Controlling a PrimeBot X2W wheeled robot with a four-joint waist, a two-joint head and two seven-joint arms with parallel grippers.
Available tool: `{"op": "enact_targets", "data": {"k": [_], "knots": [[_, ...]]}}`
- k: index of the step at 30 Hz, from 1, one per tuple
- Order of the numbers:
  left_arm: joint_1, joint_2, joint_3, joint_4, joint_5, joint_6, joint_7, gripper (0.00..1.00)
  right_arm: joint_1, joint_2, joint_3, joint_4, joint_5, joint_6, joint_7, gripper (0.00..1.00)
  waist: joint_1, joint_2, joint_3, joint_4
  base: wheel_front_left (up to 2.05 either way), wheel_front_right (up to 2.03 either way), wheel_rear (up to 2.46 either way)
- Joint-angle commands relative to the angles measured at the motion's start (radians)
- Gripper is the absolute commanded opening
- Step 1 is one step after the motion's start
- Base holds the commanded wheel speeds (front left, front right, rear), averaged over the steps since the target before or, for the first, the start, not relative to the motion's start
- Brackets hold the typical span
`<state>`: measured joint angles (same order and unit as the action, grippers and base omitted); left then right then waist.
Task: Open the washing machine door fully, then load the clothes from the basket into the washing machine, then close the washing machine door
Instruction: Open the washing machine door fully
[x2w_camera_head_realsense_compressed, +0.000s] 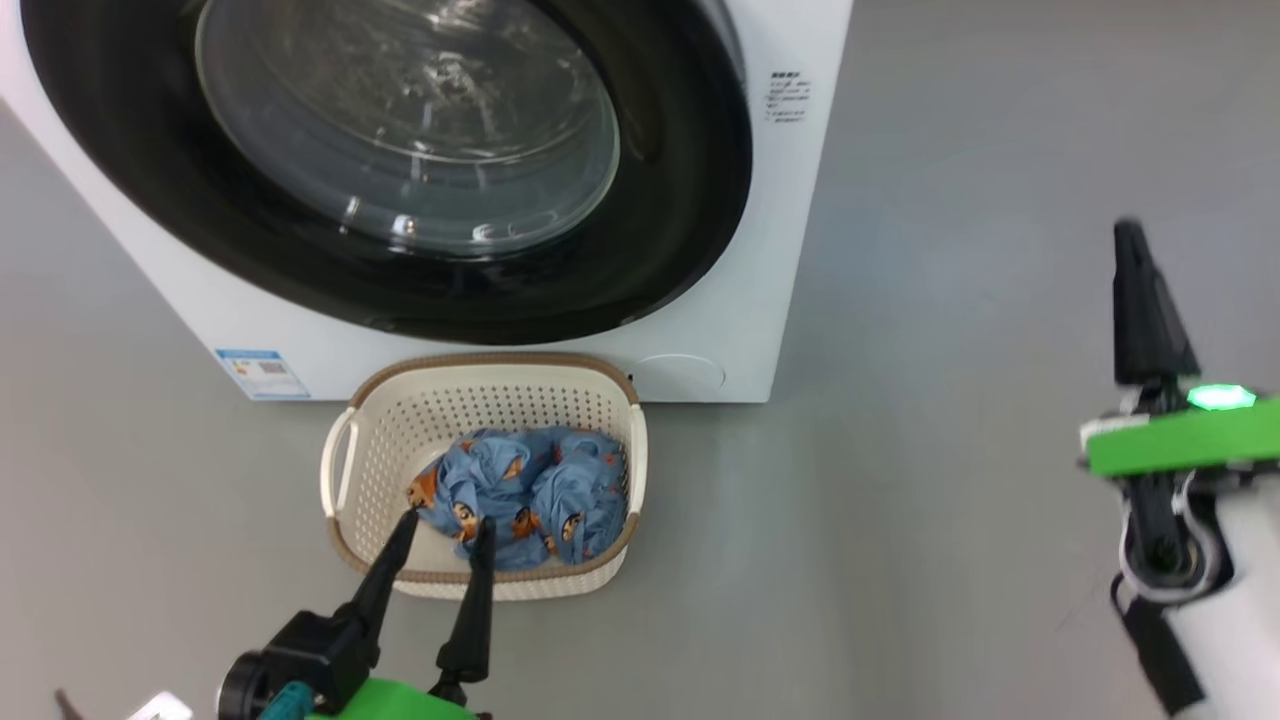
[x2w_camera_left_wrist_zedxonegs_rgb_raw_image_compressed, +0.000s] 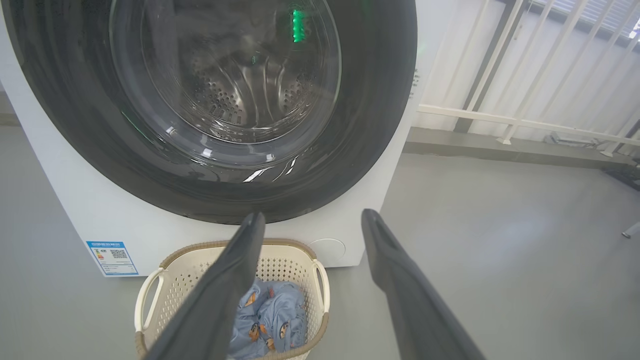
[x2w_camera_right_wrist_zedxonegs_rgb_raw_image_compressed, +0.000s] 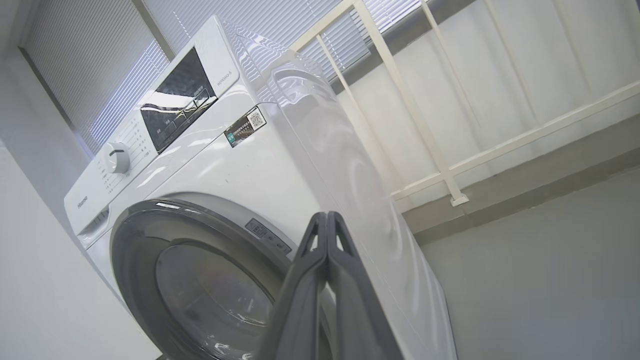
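Observation:
The white washing machine (x2w_camera_head_realsense_compressed: 700, 330) stands ahead with its round black door (x2w_camera_head_realsense_compressed: 690, 200) closed flat against the front. On the floor before it sits the cream basket (x2w_camera_head_realsense_compressed: 380, 420), holding the crumpled light-blue clothes (x2w_camera_head_realsense_compressed: 530, 490). My left gripper (x2w_camera_head_realsense_compressed: 445, 525) is open, its fingertips over the basket's near rim with nothing between them. Off to the right, over bare floor, my right gripper (x2w_camera_head_realsense_compressed: 1130, 235) is shut on nothing, fingers pressed together. The left wrist view has the door (x2w_camera_left_wrist_zedxonegs_rgb_raw_image_compressed: 380, 100), basket (x2w_camera_left_wrist_zedxonegs_rgb_raw_image_compressed: 150, 285) and clothes (x2w_camera_left_wrist_zedxonegs_rgb_raw_image_compressed: 275, 315); the right wrist view has the machine (x2w_camera_right_wrist_zedxonegs_rgb_raw_image_compressed: 280, 165) and the gripper (x2w_camera_right_wrist_zedxonegs_rgb_raw_image_compressed: 326, 216).
A white railing (x2w_camera_left_wrist_zedxonegs_rgb_raw_image_compressed: 500, 120) with a blind-covered window behind it runs along the wall to the machine's right. A low kerb (x2w_camera_left_wrist_zedxonegs_rgb_raw_image_compressed: 500, 150) lies under it. Grey floor (x2w_camera_head_realsense_compressed: 950, 300) stretches to the right of the machine and basket.

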<state>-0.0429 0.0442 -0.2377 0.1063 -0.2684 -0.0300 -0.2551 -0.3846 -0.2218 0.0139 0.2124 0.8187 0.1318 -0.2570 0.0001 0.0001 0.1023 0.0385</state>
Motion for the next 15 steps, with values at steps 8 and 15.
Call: {"op": "enact_targets", "data": {"k": [8, 15], "knots": [[-0.093, 0.006, -0.031, -0.033, -0.031, 0.030, -0.007, 1.00, -0.235, -0.121, 0.135, 0.061, 0.239, -0.001, -0.004, 0.00, -0.0001, -0.0001, 0.098, 0.093, 0.00, 0.00, 0.00], [-0.133, 0.006, -0.075, -0.049, -0.062, 0.057, -0.007, 1.00, -0.346, -0.211, 0.213, 0.013, 0.570, -0.001, 0.087, 0.00, -0.0001, -0.0001, 0.154, 0.138, 0.00, 0.00, 0.00]]}}
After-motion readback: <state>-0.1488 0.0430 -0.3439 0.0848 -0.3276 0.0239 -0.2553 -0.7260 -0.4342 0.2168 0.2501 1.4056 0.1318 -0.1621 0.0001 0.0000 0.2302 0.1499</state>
